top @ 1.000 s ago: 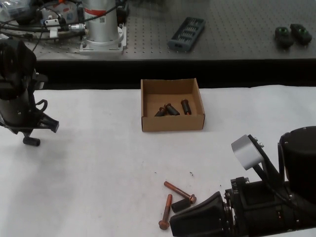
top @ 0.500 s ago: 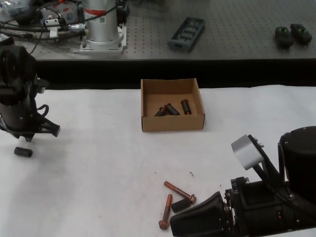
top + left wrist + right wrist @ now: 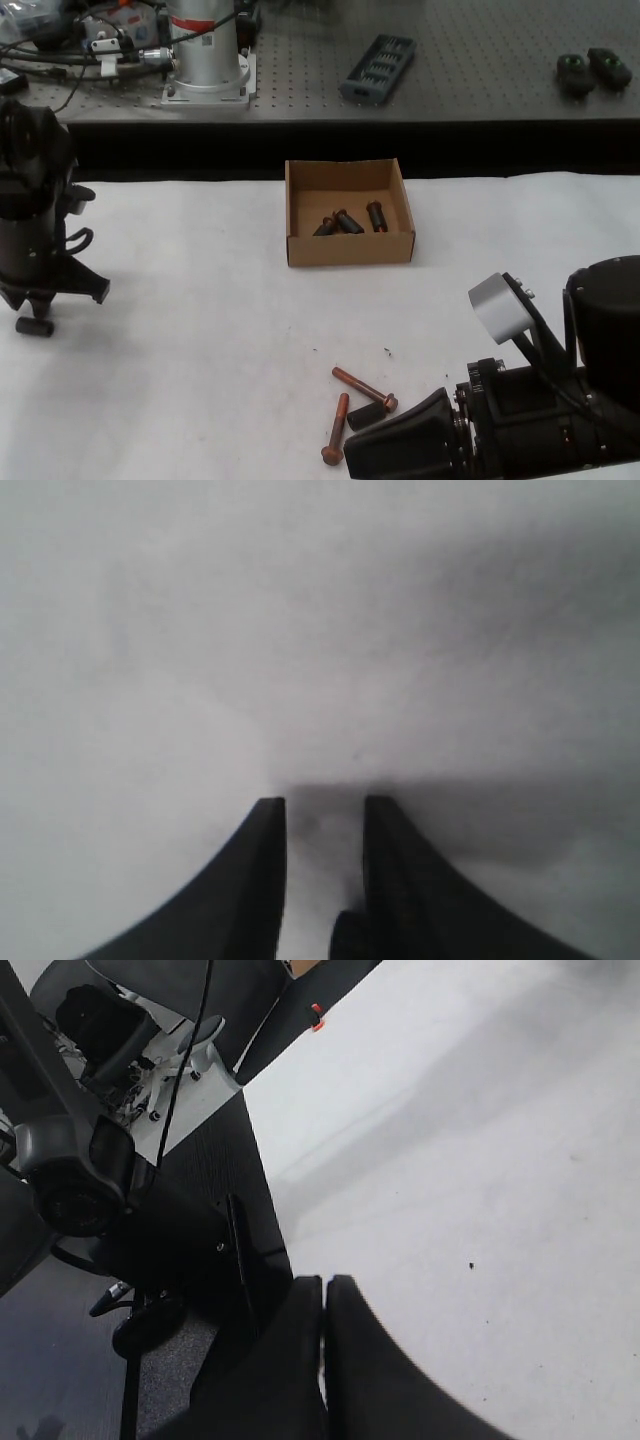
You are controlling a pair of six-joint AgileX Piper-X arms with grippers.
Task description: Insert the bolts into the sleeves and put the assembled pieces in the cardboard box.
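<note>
1. The cardboard box [image 3: 349,255] is sitting open-topped at the far middle of the white cloth [image 3: 200,380]. It is holding three assembled pieces on its floor.
2. Of these, the left piece [image 3: 325,227] and the middle piece [image 3: 348,220] are lying slanted and meeting at one end. The right piece [image 3: 376,215] is lying apart from them, its long axis running roughly from the back wall toward the front wall.
3. The left gripper [image 3: 320,805] is hanging over the cloth's far left side, well apart from the box. Its fingers are standing a narrow gap apart and pushing a black sleeve [image 3: 34,326] along the cloth.
4. In the high view that sleeve is lying crosswise at the gripper's lower end, its long axis running left to right.
5. The right gripper [image 3: 324,1282] is hanging above the near edge of the cloth, its two fingers pressing together with nothing between them.
6. Two bolts are lying on the cloth near the right gripper. The slanted bolt [image 3: 362,387] is pointing its head toward the near right. The other bolt [image 3: 337,425] is lying almost far-to-near, with its head at the near end.
7. A loose sleeve [image 3: 366,417] is lying between the two bolts, just beside the slanted bolt's head, its long axis tilting across the cloth.
</note>
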